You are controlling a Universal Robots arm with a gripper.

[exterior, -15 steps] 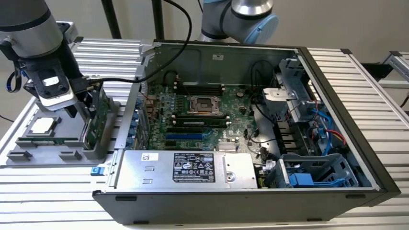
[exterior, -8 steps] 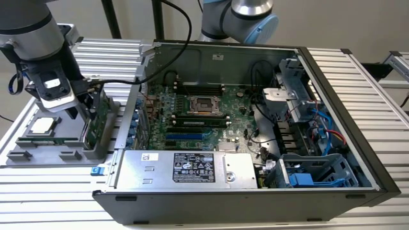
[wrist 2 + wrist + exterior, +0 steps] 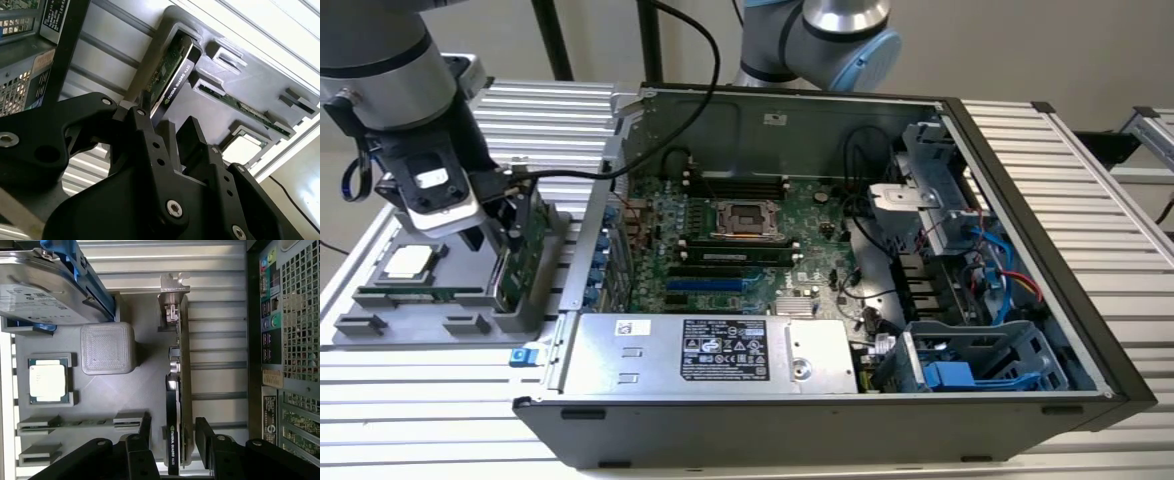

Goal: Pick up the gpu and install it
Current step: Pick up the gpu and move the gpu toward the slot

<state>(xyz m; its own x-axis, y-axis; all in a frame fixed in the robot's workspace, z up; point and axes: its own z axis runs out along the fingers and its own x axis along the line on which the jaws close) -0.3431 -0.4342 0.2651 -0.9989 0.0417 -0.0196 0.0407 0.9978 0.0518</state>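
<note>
The gpu (image 3: pixel 175 390) stands on its long edge in a slot of the grey tray (image 3: pixel 145 390), its silver bracket (image 3: pixel 174 285) at the end away from the arm. The claw (image 3: pixel 175 424) straddles the near end of the card. Its fingers (image 3: pixel 146 432) are spread, one on the cooler side and one on the board side, with a sliver of tray showing on each side, so it grips nothing yet.

To take the card well, the jaws should probably close squarely on the flat faces, cooler against one pad and bare board against the other. The claw should sit low enough that the card cannot pivot, and the lift should run straight out of the slot so the bottom edge does not scrape.

The first wrist view looks along the card and shows the gaps beside it. It also takes in the tray's other parts: a hard drive (image 3: pixel 40 290) in a blue frame, a processor (image 3: pixel 47 381) and a memory stick (image 3: pixel 75 423). The second wrist view looks past the knuckles at the cooler face. The exterior view gives the wider layout: the tray sits on the ribbed worktop (image 3: pixel 427 400), just beside the open computer case (image 3: pixel 854 420) on the exterior view's left, with the motherboard (image 3: pixel 720 250) exposed inside.
</note>
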